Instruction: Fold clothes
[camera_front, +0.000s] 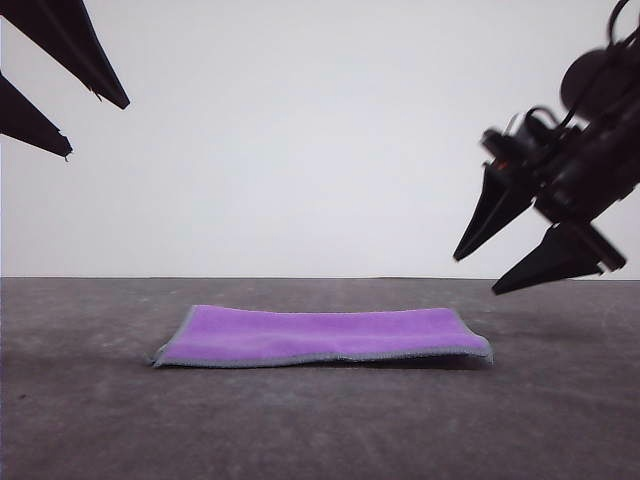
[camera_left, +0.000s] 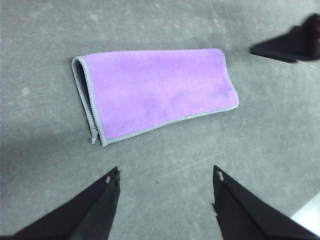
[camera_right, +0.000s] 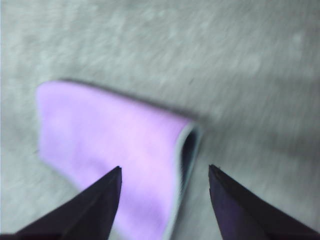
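The right wrist view is blurred throughout: below the right gripper (camera_right: 165, 172) the cloth (camera_right: 110, 155) is a soft purple smear, its stitching unreadable, and its near end runs off the frame between the fingers. The dark inner face shows merely as a sliver inside the fold just beside the right-hand finger (camera_right: 235, 205). In the front view the left gripper (camera_front: 97, 128) is cut by the frame edge, so just two fingertips are visible, and the right arm (camera_front: 590, 150) runs out past the edge.
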